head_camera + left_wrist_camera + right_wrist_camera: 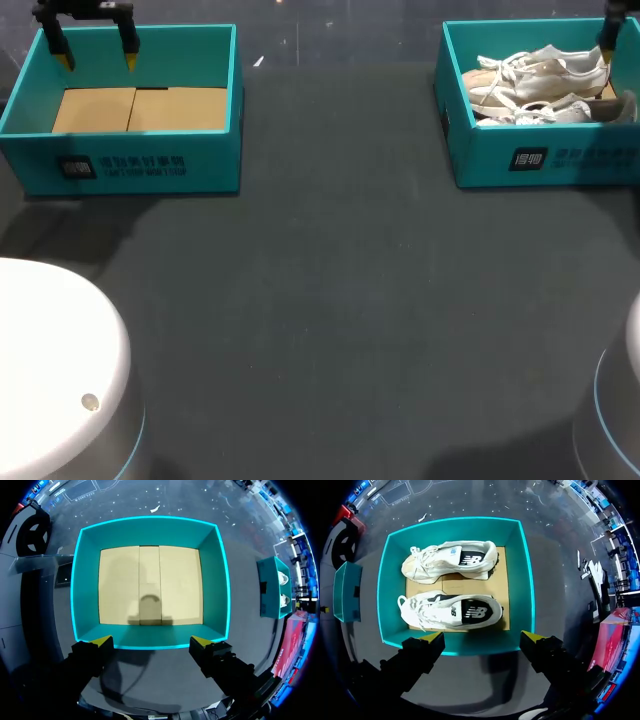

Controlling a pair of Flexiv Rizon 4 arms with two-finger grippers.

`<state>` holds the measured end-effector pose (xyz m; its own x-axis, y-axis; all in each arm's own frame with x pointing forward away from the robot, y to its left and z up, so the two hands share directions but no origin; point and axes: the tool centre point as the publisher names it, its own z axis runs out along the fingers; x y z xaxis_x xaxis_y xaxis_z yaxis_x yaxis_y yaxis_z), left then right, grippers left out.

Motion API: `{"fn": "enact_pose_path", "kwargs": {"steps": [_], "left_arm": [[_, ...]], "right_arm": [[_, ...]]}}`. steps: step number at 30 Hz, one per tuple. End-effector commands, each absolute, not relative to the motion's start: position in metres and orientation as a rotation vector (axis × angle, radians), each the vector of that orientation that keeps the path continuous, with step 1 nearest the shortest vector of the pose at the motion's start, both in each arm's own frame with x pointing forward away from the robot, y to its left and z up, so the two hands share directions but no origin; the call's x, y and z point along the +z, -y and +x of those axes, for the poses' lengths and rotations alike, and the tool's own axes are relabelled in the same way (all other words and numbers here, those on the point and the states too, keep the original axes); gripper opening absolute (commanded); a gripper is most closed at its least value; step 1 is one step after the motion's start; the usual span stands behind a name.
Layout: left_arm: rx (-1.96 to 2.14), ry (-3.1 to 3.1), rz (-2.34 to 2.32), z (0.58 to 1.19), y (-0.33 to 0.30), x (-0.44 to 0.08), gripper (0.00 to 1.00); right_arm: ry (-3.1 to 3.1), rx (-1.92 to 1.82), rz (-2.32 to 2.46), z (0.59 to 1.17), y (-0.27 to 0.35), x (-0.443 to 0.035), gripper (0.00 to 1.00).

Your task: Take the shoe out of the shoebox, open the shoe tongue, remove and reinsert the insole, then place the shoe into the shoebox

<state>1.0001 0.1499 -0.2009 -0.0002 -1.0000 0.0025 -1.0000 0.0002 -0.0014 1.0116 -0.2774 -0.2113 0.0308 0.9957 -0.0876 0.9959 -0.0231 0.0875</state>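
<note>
Two white shoes lie side by side, each on its sole, in the teal shoebox (520, 580) at the table's far right: one shoe (450, 560) farther from my right gripper, the other shoe (450, 612) nearer. My right gripper (485, 636) hangs open above that box's near wall, empty and clear of the shoes. In the head view the shoes (540, 75) show inside this box (560, 160). A second teal shoebox (130, 165) at the far left holds only its cardboard floor (150, 585). My left gripper (152, 641) hangs open and empty above it (97, 55).
Dark table surface (330, 280) stretches between the two boxes. My arms' white bases stand at the near left (50, 370) and near right (620, 400). The boxes sit close to the table's far edge.
</note>
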Motion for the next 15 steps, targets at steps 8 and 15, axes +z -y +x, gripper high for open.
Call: {"fn": "enact_pose_path", "kwargs": {"steps": [8, 15], "left_arm": [[0.003, 2.221, 2.221, 1.0, -0.15, -0.201, 1.0], [0.003, 2.221, 2.221, 1.0, -0.15, -0.201, 1.0]], "right_arm": [[-2.083, 0.013, 2.167, 1.02, 0.295, -0.23, 1.0], [-2.048, 0.009, 2.199, 1.028, 0.308, -0.244, 1.0]]}}
